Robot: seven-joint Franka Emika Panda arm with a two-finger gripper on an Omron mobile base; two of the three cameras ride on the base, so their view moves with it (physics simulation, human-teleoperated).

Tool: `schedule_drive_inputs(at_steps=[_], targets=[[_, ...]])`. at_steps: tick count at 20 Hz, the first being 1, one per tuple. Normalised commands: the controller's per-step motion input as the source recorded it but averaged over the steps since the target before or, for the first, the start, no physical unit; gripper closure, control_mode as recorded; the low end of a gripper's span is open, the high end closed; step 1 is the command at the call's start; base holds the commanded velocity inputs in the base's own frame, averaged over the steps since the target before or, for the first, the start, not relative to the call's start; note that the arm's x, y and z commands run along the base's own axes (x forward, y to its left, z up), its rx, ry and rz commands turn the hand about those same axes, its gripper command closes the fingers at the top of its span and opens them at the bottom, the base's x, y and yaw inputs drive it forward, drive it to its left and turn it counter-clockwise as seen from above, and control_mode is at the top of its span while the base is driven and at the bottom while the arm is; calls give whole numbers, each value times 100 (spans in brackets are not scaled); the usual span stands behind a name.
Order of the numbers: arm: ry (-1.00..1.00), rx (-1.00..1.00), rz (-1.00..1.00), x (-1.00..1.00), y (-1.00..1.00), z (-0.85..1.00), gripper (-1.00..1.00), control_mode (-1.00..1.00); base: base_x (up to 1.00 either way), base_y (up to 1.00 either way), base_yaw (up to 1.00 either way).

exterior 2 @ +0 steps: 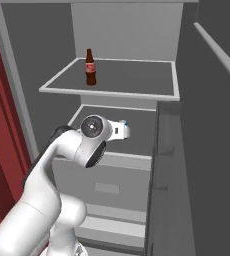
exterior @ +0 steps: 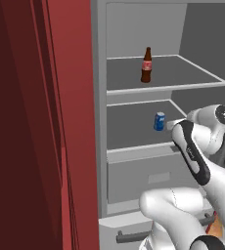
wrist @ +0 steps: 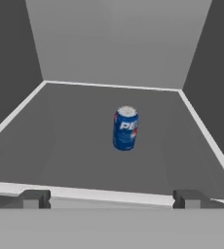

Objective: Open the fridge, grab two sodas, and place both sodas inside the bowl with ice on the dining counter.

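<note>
Quick count of what's in here: one fridge (exterior: 101, 122), door open, with two white-edged shelves (exterior: 168, 88) and one pale drawer (exterior: 148, 178) under them. One brown glass soda bottle (exterior: 146, 65) with a red label stands on the upper shelf. One blue can (wrist: 125, 128) stands on the lower shelf. One red panel (exterior: 41, 127) sits left of the fridge.

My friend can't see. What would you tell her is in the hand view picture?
A blue soda can stands upright, alone in the middle of a grey fridge shelf with a white front edge. The open gripper points at it from the shelf's front, not touching it.
</note>
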Motion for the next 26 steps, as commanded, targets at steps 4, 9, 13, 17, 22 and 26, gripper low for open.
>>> schedule_drive_inputs(at_steps=[4,9,13,17,22,26], targets=[[0,1,0,42,-1,0,-100,-100,0,0,0],[0,3,1,37,-22,0,-100,-100,0,0,0],[0,0,0,20,-4,-3,-100,-100,0,0,0],[0,0,0,23,4,-4,-100,-100,0,0,0],[0,0,0,28,6,-10,-100,-100,0,0,0],[0,0,0,29,0,-19,-100,-100,0,0,0]])
